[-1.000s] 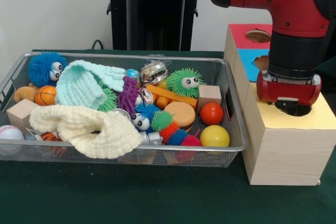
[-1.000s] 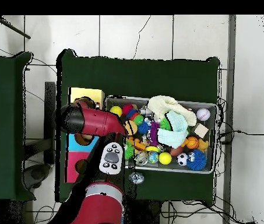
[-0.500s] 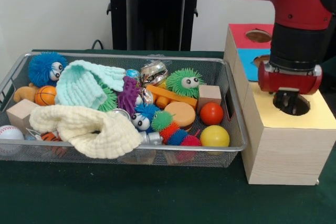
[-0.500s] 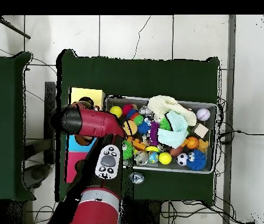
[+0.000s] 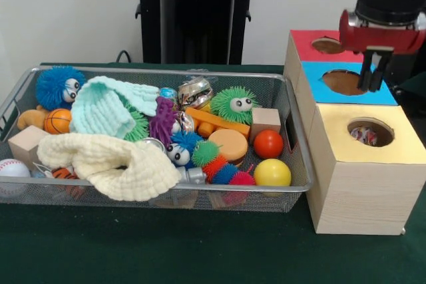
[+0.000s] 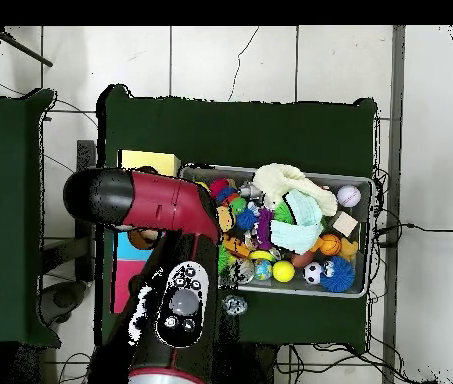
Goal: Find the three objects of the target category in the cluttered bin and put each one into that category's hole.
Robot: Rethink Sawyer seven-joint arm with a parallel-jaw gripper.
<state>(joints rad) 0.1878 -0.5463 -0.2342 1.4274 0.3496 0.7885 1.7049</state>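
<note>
Hand point(image 5: 371, 71) hangs above the blue hole with its two dark fingers close together, a narrow gap between them and nothing held; the arm above it is cut off by the top edge. From the left, the wire bin point(image 5: 296, 139) on the green bench point(image 5: 200, 251) holds a blue fuzzy toy point(image 5: 58, 86), a mint cloth point(image 5: 106, 106), and a cream cloth point(image 5: 106, 161) that covers part of the pile beneath. Further right lie a green fuzzy toy point(image 5: 234, 104), a red ball point(image 5: 268, 143) and a yellow ball point(image 5: 272, 173). Beside the bin stands the wooden box point(image 5: 359, 184); something multicoloured shows dimly inside its yellow hole point(image 5: 370, 132), too dark to identify. Overhead, the arm point(image 6: 155, 205) hides most of the box.
</note>
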